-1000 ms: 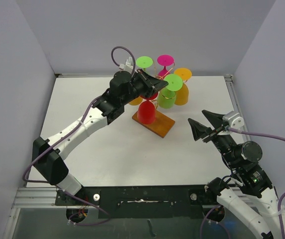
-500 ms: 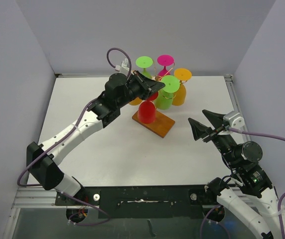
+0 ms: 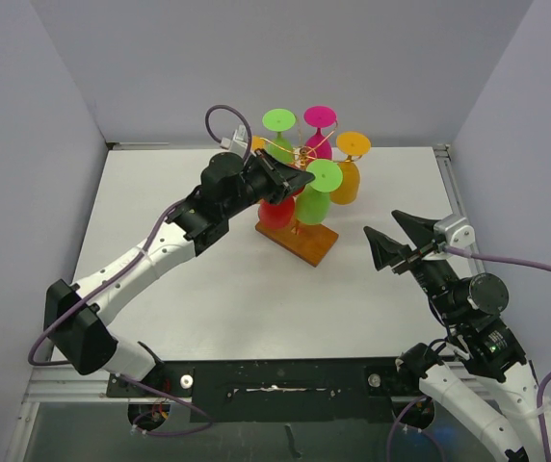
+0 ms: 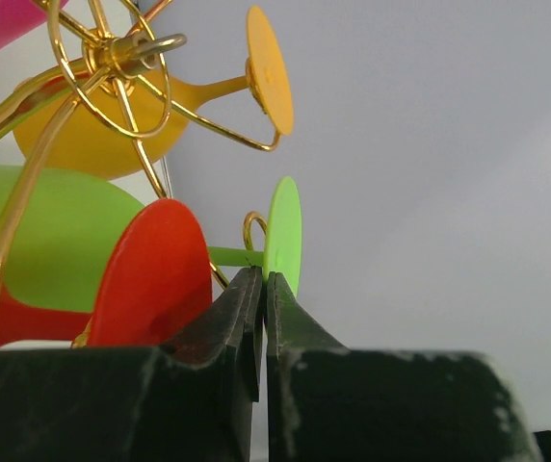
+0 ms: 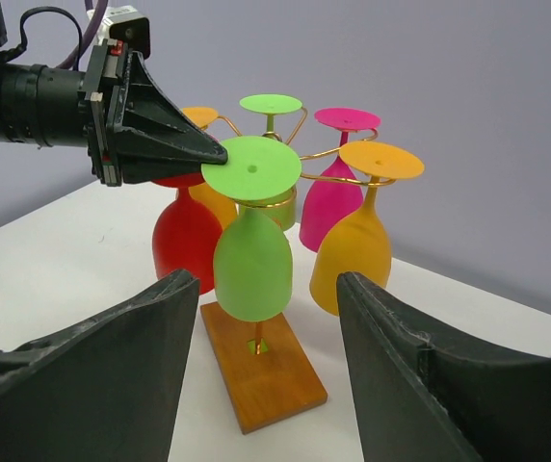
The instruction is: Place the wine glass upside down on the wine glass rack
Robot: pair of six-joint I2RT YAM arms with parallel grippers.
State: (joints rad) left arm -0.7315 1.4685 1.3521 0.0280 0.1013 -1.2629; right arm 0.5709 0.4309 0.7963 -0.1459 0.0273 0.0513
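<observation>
Centre frame, left gripper [image 3: 306, 177], jaws together, touches the green wine glass [image 3: 314, 205]; we judge it light, fragile, best held by its stem. Right gripper [image 3: 380, 223] gapes.

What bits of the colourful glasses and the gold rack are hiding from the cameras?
- Top view: the left gripper covers the red plastic wine glass's stem and foot.
- Left wrist view: its own black fingers fill the bottom, so the gold wire rack's wooden base is unseen.
- Right wrist view: the back orange plastic glass sits mostly behind the left gripper and red glass.
- Any view: whether the shut tips touch the front lime-green glass's foot is unclear.
</observation>
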